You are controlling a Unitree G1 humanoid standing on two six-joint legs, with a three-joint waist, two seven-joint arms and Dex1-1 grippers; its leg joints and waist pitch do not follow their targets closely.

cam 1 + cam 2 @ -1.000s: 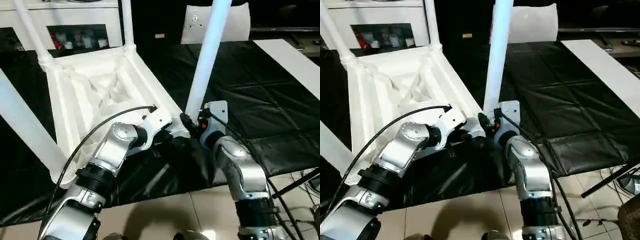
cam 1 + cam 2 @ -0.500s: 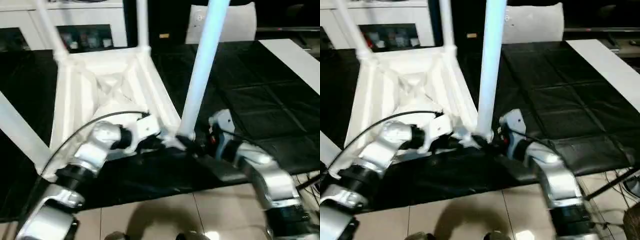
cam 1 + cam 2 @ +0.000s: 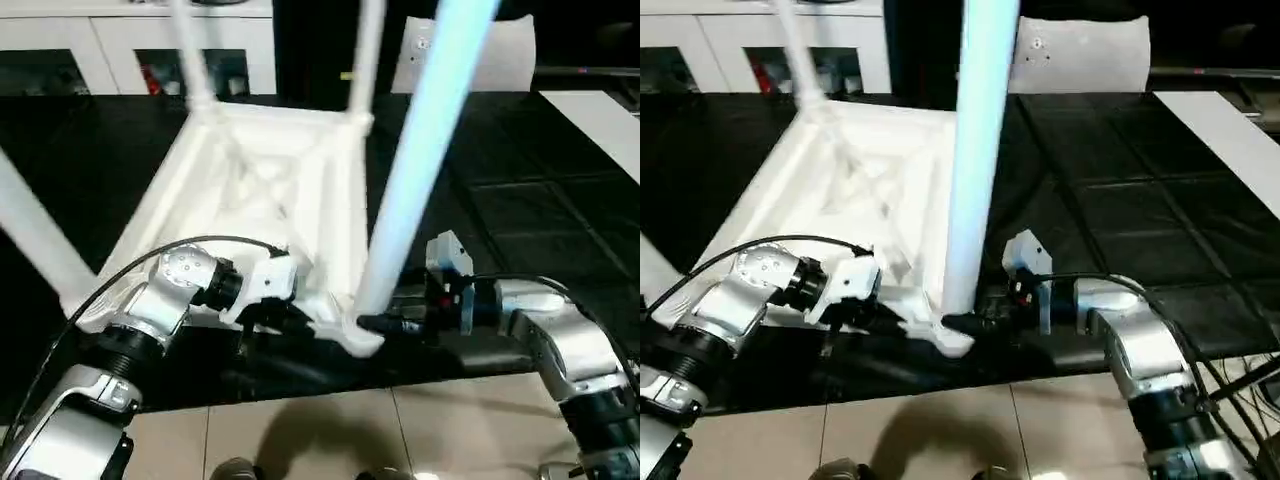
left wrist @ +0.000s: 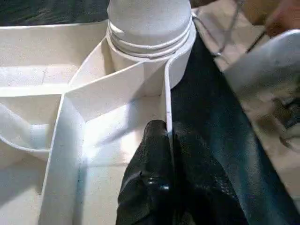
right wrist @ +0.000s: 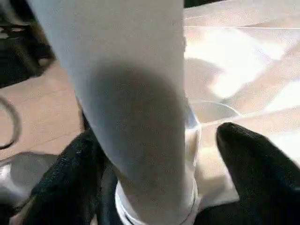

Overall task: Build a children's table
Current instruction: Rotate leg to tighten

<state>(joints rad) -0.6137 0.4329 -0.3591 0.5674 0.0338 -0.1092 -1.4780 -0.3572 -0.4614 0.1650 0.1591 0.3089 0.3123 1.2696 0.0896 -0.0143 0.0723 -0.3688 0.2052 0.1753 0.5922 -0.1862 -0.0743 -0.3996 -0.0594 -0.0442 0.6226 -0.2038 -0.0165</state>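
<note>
The white tabletop (image 3: 270, 190) lies upside down on the black-covered table, ribbed underside up, with legs standing in its corner sockets. The near leg (image 3: 420, 170) rises from the near corner socket (image 4: 150, 42). My left gripper (image 3: 275, 315) is shut on the tabletop's thin rim wall just beside that socket, one black finger (image 4: 150, 154) on each side of the wall. My right gripper (image 3: 385, 322) reaches in from the right at the leg's base. Its fingers straddle the leg (image 5: 136, 93), and the right finger (image 5: 253, 164) stands off it.
Two more legs (image 3: 190, 60) (image 3: 365, 55) stand at the far corners and another (image 3: 35, 235) at the left. A white chair back and a white board strip (image 3: 1230, 130) are at the back right. The table's front edge runs just below my grippers, above tiled floor (image 3: 330, 430).
The whole picture has shifted with the camera. My right forearm has swung out to the right, so its gripper meets the leg's base from the side. The left grip on the rim is unchanged.
</note>
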